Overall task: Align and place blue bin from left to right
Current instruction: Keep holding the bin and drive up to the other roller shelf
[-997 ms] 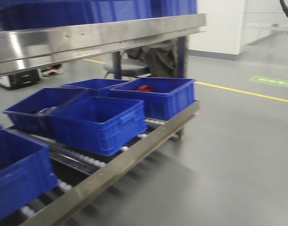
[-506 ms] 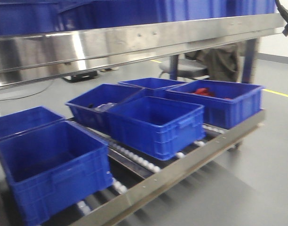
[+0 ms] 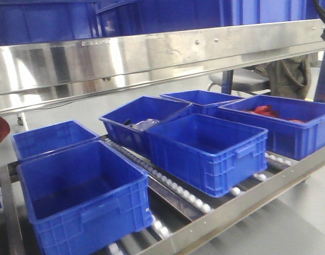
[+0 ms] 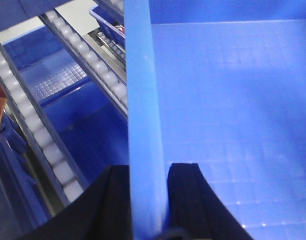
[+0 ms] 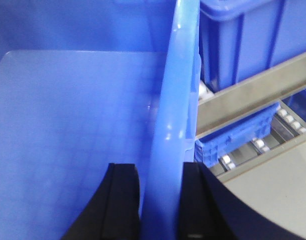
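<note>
I hold one blue bin between both grippers; it does not show in the front view. In the left wrist view my left gripper [image 4: 148, 172] is shut on the bin's left wall rim [image 4: 142, 90], with the bin's gridded floor [image 4: 228, 100] to the right. In the right wrist view my right gripper [image 5: 160, 172] is shut on the opposite wall rim [image 5: 179, 85], one finger inside and one outside. The held bin looks empty. It hangs above the roller rack.
Several blue bins sit on the lower roller rack [image 3: 178, 188]: a near-left one [image 3: 83, 196], a middle one [image 3: 205, 149], and a right one [image 3: 279, 125] with a red item [image 3: 263, 110]. A steel shelf beam [image 3: 152, 53] runs overhead and a steel rail [image 3: 247, 212] edges the front.
The front view has swung left along the rack: the bins slid rightward in frame, two more bins came into view at the left, and the open floor at right has shrunk.
</note>
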Available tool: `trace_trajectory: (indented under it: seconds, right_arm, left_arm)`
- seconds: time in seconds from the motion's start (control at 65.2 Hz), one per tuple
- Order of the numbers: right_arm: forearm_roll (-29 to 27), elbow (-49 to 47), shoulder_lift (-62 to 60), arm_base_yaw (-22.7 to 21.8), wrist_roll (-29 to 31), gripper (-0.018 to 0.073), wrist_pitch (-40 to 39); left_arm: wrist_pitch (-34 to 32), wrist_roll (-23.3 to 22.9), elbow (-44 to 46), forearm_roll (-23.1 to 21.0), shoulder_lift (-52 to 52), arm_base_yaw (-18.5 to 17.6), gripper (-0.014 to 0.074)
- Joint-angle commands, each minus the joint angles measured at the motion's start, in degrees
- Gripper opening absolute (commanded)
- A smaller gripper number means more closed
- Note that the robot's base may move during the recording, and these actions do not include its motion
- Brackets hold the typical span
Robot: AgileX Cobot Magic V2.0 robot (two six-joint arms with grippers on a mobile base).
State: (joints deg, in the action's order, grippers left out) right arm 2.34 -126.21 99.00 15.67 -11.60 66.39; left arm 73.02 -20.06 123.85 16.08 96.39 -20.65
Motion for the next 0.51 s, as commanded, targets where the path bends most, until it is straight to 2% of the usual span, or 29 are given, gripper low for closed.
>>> trace_trajectory:
  seconds: [0.0, 0.491]
  right_arm:
    - [1.6, -1.2, -1.4, 0.0, 1.6, -0.008, -7.0]
    - [1.6, -1.2, -1.4, 0.0, 1.6, -0.008, -7.0]
  left_arm:
    - [-3.8, 0.5, 0.9, 1.2, -1.2, -0.1, -0.0009]
    - [-3.8, 0.5, 0.9, 1.2, -1.2, -0.1, -0.0009]
